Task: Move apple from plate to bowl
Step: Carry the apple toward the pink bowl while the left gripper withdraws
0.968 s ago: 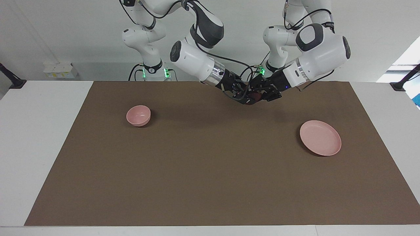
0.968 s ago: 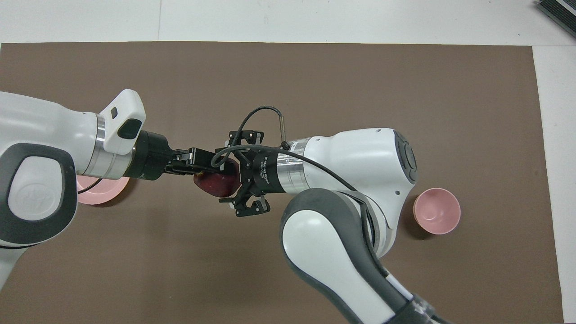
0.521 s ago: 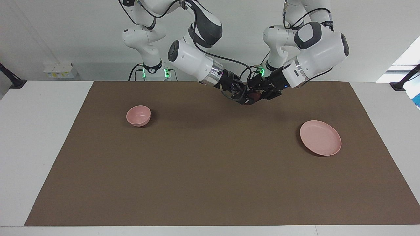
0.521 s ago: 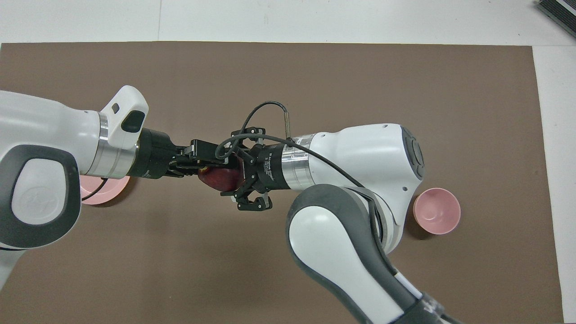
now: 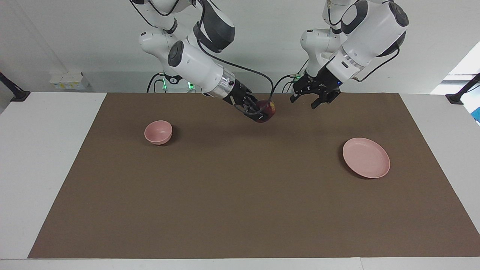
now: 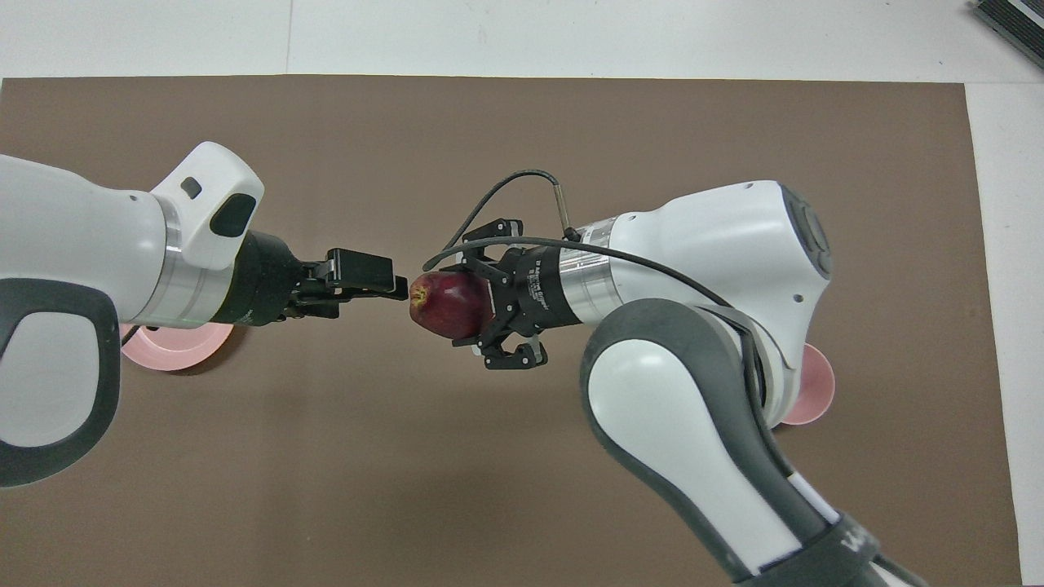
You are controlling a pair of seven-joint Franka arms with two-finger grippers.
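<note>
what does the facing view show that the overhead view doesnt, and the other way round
Only the facing view shows the whole plate and whole bowl, both bare, and the left gripper open, up over the mat.

Only the overhead view shows the yellowish stem end of the apple pointing at the left gripper, with a gap between them.

Both show the right gripper holding the apple in the air.

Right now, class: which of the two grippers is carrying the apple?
The right gripper, closed on the apple over the mat; the left gripper hangs open, holding nothing.
</note>
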